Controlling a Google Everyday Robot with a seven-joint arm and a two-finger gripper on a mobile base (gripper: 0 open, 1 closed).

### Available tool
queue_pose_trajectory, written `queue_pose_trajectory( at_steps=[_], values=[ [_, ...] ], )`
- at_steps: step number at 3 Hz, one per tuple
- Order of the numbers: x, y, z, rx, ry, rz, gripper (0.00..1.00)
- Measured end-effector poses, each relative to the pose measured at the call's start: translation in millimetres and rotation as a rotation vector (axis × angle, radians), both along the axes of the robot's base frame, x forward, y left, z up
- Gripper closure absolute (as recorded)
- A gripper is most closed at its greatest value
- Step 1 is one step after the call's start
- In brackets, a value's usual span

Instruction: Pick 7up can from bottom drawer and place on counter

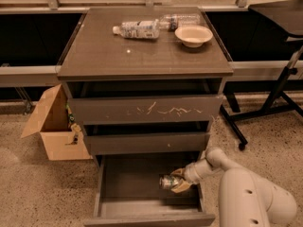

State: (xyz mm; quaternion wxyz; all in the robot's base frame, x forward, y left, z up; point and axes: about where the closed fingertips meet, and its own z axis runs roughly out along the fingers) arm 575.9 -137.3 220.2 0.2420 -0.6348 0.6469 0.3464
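Dark grey-brown counter point(142, 56): glossy top of the three-drawer cabinet, wider than the drawers below it. The front and left of the top have nothing on them.

Bottom drawer point(128, 183): pulled out, grey floor showing, deepest of the three. The scratched drawer point(147, 109) sits two levels above it.

White arm point(251, 197): reaches in low from the right and crosses the drawer's right wall.

Cardboard box point(52, 126): on the floor left of the cabinet, flap open.

Two water bottles point(137, 30) lie at the back of the counter, with a pale bowl point(193, 35) just beside them.

Gripper point(180, 181): down inside the bottom drawer, right of centre, up against the can. It has closed on the can.

7up can point(165, 182): off the drawer floor, held in the gripper's fingers. It appears to lie on its side.

Handling, as a judgement:
- Thin metal, so it is light and easily crushed.
- The smooth skin is likely to slip or roll under a loose hold.
- Best taken across the middle of the barrel, away from the rims, with moderate squeeze.
- The lift has to clear the drawer walls and the drawers overhead before it rises to the counter.
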Motion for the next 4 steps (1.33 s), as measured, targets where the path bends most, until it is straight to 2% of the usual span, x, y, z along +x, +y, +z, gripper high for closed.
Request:
queue_pose_trajectory(
  at_steps=[1,2,3,4],
  values=[
    [-13,17,67,0.062,-0.045,0.065,1.00],
    [-16,21,72,0.063,-0.049,0.079,1.00],
    [-29,36,121,0.053,-0.104,0.148,1.00],
    [-53,55,177,0.040,-0.160,0.227,1.00]
  ],
)
